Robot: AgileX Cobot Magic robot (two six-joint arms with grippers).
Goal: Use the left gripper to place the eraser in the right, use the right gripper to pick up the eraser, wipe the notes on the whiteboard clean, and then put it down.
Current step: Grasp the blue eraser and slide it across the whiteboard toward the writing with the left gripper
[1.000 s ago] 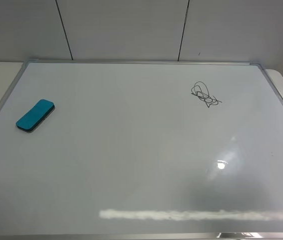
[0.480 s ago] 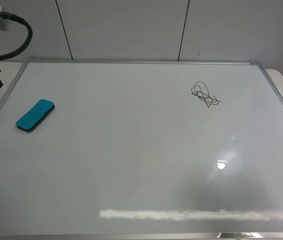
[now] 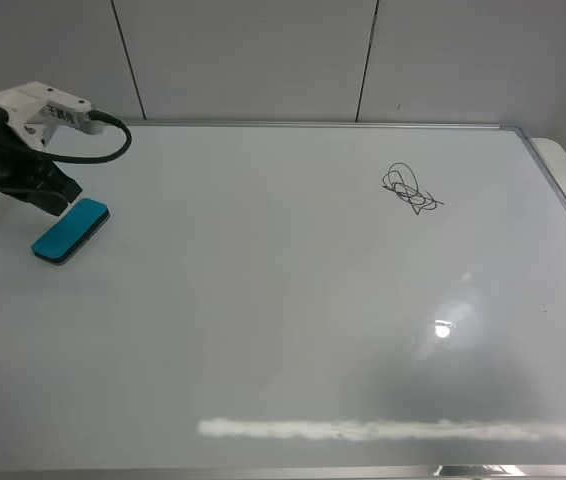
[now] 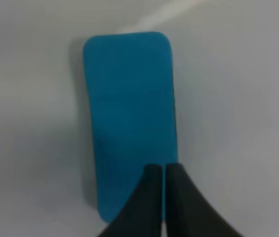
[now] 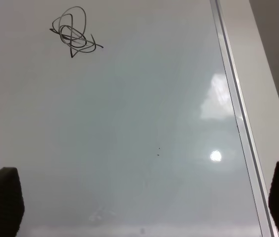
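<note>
Eraser (image 3: pixel 70 231): laid flat at the far left of the whiteboard (image 3: pixel 283 330), well apart from the notes (image 3: pixel 410 190) at the far right.
Left tool (image 4: pixel 165 170): pressed together over one eraser end, nothing pinched; judged aligned for pickup.
Right tool (image 5: pixel 142 197): spread wide near the right side, judged ready for the handover.

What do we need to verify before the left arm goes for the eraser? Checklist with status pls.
1. The left gripper is lined up over the eraser: ok, it sits above one end of it.
2. Jaws open for the grasp: not ok, they are shut together with nothing between them.
3. The eraser lies flat and free on the whiteboard: ok.
4. Gap between the left fingertips and the eraser top: cannot tell.
5. The right gripper is ready to receive: ok, it is open wide and empty.
6. The notes are there to wipe: ok, the scribble is intact.
</note>
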